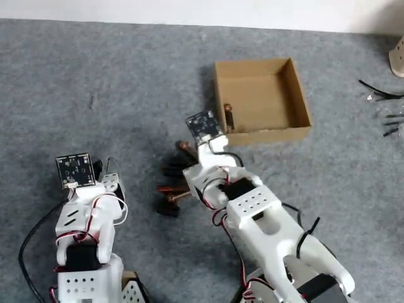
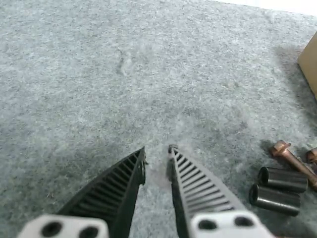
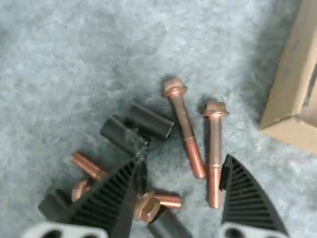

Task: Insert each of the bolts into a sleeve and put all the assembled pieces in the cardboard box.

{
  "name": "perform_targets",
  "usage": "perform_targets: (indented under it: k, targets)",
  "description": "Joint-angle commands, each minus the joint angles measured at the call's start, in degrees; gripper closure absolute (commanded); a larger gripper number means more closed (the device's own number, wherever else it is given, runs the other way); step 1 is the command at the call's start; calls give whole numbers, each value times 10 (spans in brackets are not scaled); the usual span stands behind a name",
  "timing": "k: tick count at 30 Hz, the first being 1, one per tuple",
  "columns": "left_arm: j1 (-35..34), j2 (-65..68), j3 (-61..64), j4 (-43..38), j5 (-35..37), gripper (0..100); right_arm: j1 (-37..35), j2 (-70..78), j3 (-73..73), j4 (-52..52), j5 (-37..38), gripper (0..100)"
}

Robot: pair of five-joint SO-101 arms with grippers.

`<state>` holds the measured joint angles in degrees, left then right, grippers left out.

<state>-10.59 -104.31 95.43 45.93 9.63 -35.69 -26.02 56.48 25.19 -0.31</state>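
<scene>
Table (image 1: pixel 95 76), grey felt. Cardboard box (image 1: pixel 262 98) toward the far edge, with a copper piece (image 1: pixel 228 117) inside at the wall nearest the pile, possibly already sleeved. Right gripper (image 3: pixel 184 166) part open, over two copper bolts (image 3: pixel 183 126); shanks run lengthwise between the jaws, threads toward it. Black sleeves (image 3: pixel 148 121) just beside. Left gripper (image 2: pixel 157 151) narrow, empty, farther from the pile.

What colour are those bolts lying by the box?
The bolts are a coppery orange-brown, clearest in the right wrist view.
</scene>
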Motion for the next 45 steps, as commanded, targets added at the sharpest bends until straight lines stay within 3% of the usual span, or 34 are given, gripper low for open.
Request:
perform_targets:
  k: [1, 8, 13, 19, 29, 32, 36, 45]
  targets:
    - [-6, -5, -8, -14, -4, 909, 9, 8, -27, 3, -11, 782]
    - [-6, -5, -8, -14, -4, 909, -13, 19, -25, 3, -2, 782]
    - [-6, -5, -8, -14, -4, 909, -47, 25, -29, 0, 112, 782]
    - [-6, -5, -7, -14, -4, 909, -51, 33, -39, -11, 135, 782]
    - [-6, -5, -7, -14, -4, 909, -47, 199, -138, -17, 244, 785]
    - [-6, -5, -7, -14, -4, 909, -47, 237, -165, -17, 269, 836]
    - [-6, -5, -7, -14, -4, 909, -47, 267, -184, -17, 277, 901]
    - [-6, -5, -7, -14, -4, 909, -47, 285, -198, -16, 277, 900]
